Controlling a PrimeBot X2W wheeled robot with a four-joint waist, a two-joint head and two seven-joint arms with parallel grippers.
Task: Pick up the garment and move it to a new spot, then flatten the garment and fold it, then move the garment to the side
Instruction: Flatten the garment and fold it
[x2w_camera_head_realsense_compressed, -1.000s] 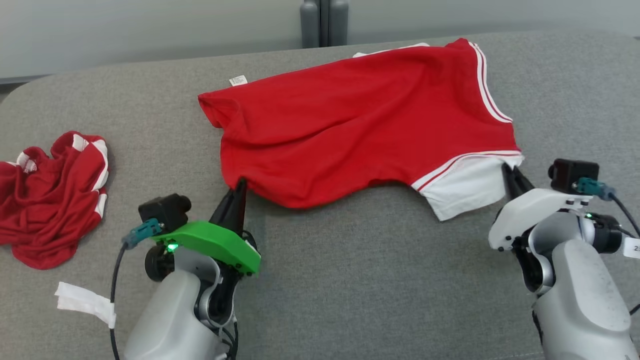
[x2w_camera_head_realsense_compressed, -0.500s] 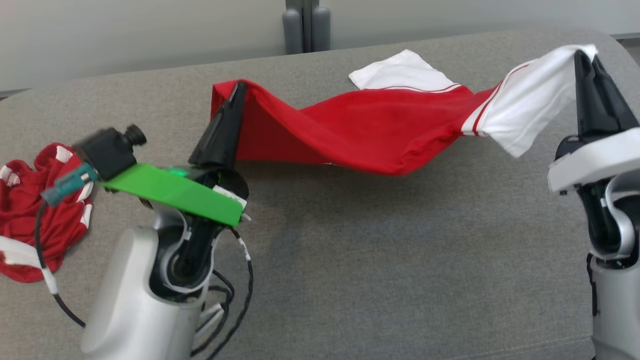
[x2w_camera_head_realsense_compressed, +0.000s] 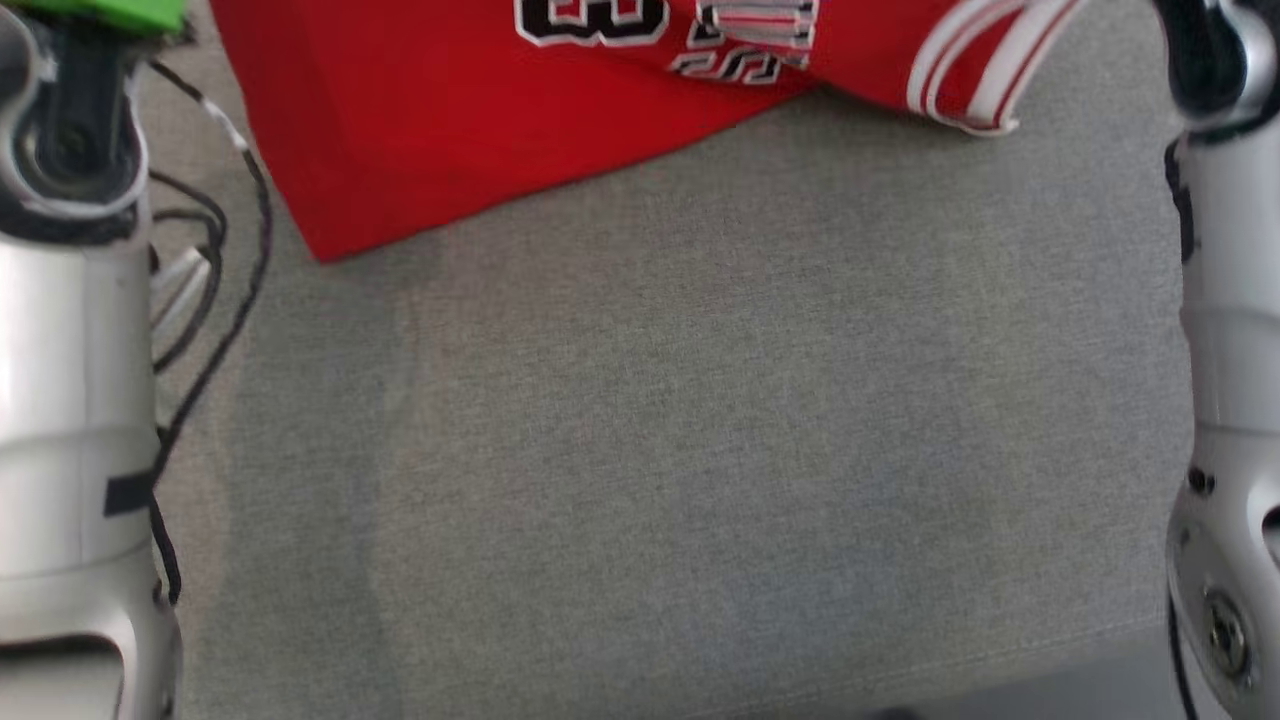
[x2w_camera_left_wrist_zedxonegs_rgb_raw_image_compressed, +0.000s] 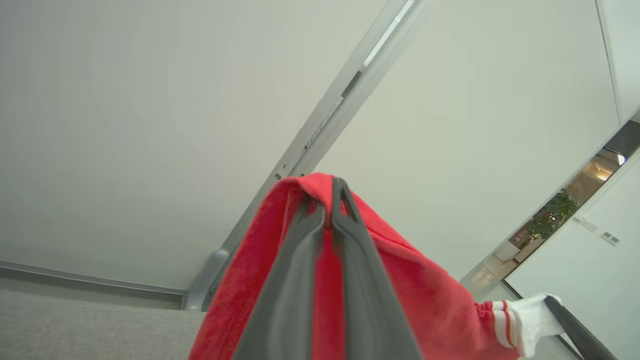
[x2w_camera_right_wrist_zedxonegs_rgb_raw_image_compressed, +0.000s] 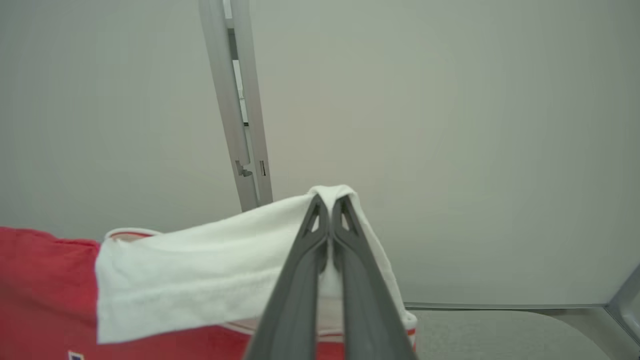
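Grey woven surface is overhung at twelve o'clock by a red-and-white fabric jersey, clamped in the left gripper and the right gripper.

We see our left gripper pinched tight on the red garment, cloth draping down either side of that gripper

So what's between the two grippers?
The shirt stretches between them: the left gripper pinches its red edge, the right gripper its white sleeve. The left wrist view shows this.
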